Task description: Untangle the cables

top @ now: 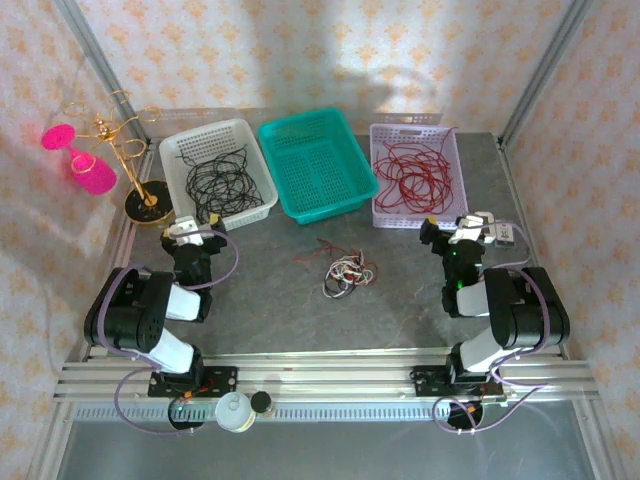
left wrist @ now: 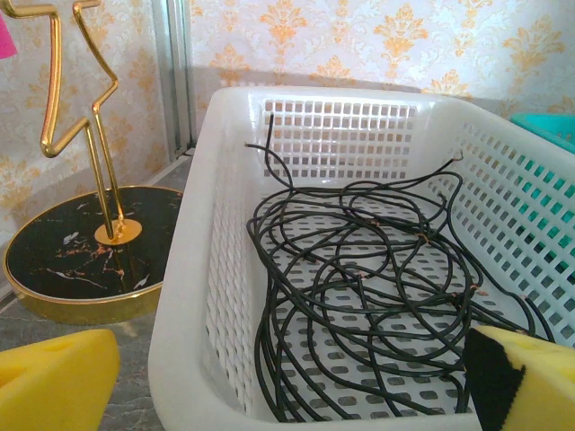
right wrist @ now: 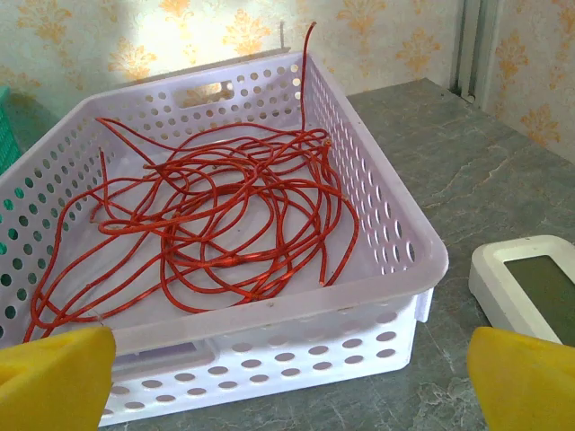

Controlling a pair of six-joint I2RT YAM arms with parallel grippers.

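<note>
A small knotted clump of cables (top: pixel 347 272) in white, black and red lies on the grey table between the two arms, and a loose red strand (top: pixel 325 246) trails from it toward the back. Loose black cables (left wrist: pixel 359 269) fill the white basket (top: pixel 180 150). Loose red cables (right wrist: pixel 216 215) lie in the lilac basket (top: pixel 382 135). My left gripper (left wrist: pixel 287 384) is open just in front of the white basket's near rim (left wrist: pixel 180 296), holding nothing. My right gripper (right wrist: pixel 289 384) is open in front of the lilac basket's near wall (right wrist: pixel 269 355), also holding nothing.
A teal basket (top: pixel 285 140) stands between the other two baskets. A gold wire stand (left wrist: pixel 81 135) on a black round base stands left of the white basket, with pink glasses (top: pixel 90 170) beside it. A white device with a screen (right wrist: pixel 530 287) lies right of the lilac basket.
</note>
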